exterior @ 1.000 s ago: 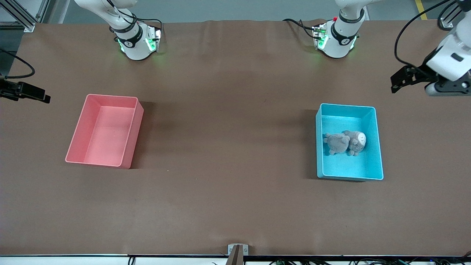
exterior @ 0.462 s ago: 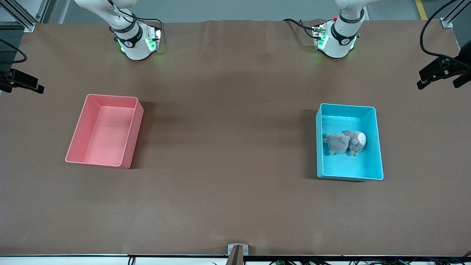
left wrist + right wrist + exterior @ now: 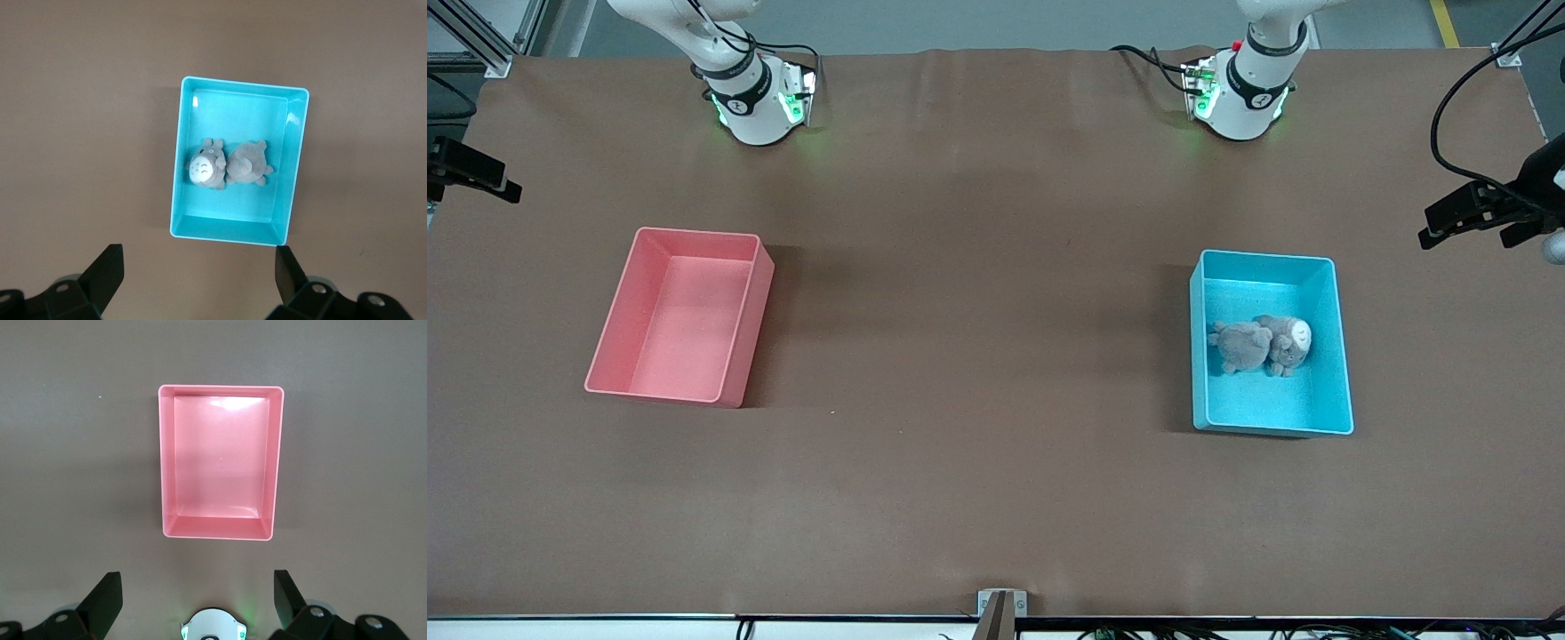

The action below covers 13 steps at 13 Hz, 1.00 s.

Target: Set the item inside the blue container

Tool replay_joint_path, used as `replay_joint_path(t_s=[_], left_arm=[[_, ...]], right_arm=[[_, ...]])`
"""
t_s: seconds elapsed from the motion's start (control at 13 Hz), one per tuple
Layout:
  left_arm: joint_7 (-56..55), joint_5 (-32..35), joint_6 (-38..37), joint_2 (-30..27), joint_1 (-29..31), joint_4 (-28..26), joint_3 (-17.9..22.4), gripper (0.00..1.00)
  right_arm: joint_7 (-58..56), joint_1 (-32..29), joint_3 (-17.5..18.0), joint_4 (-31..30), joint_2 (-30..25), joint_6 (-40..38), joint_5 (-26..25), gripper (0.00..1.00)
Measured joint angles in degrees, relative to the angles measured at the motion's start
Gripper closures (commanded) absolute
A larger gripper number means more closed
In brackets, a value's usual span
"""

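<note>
Two small grey plush items lie side by side inside the blue container (image 3: 1268,257), about mid-floor, one with its pale face up. The left wrist view looks straight down on the items (image 3: 227,165) in the blue container (image 3: 233,113). My left gripper (image 3: 1463,222) hangs high over the left arm's end of the table, off to the side of the container. It shows as open (image 3: 197,277), with nothing between its fingers. My right gripper (image 3: 479,172) is open over the right arm's end of the table, also empty (image 3: 197,600).
An empty pink bin (image 3: 694,236) stands toward the right arm's end; the right wrist view shows the pink bin (image 3: 220,390) from above, with the right arm's base (image 3: 213,625) under the gripper. Brown table cover (image 3: 978,356) lies between the bins.
The left gripper pulled away from the blue container toward the table's end and rose slightly. The right gripper drifted toward the robots' side. The items have stayed still in the container.
</note>
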Motion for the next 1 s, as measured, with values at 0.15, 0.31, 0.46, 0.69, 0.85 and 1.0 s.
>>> replay_joint_path(t_s=[0.15,0.31,0.46,0.69,0.85,1.0], left_arm=[[0.0,0.0,0.02,-0.01,-0.01,0.51,-0.13,0.0],[0.0,0.0,0.02,-0.01,-0.06,0.75,-0.41,0.0],[0.0,0.0,0.02,-0.02,-0.14,0.86,-0.55,0.0],[0.0,0.0,0.02,-0.02,-0.05,0.86,-0.53,0.0],[0.0,0.0,0.02,-0.02,0.0,0.87,-0.47,0.0],[0.0,0.0,0.02,-0.02,-0.04,0.87,-0.47,0.0]], right_arm=[[-0.03,0.02,0.17,-0.04,-0.84,-0.21,0.0,0.0],[-0.04,0.02,0.28,-0.07,-1.77,-0.51,0.0,0.0],[-0.06,0.03,0.38,-0.12,-2.21,-0.52,-0.41,0.0],[-0.07,0.26,0.56,-0.24,-2.21,-0.47,-1.19,0.0],[-0.08,0.28,0.63,-0.3,-2.21,-0.46,-1.27,0.0],[-0.1,0.31,0.65,-0.4,-2.21,-0.46,-1.31,0.0]])
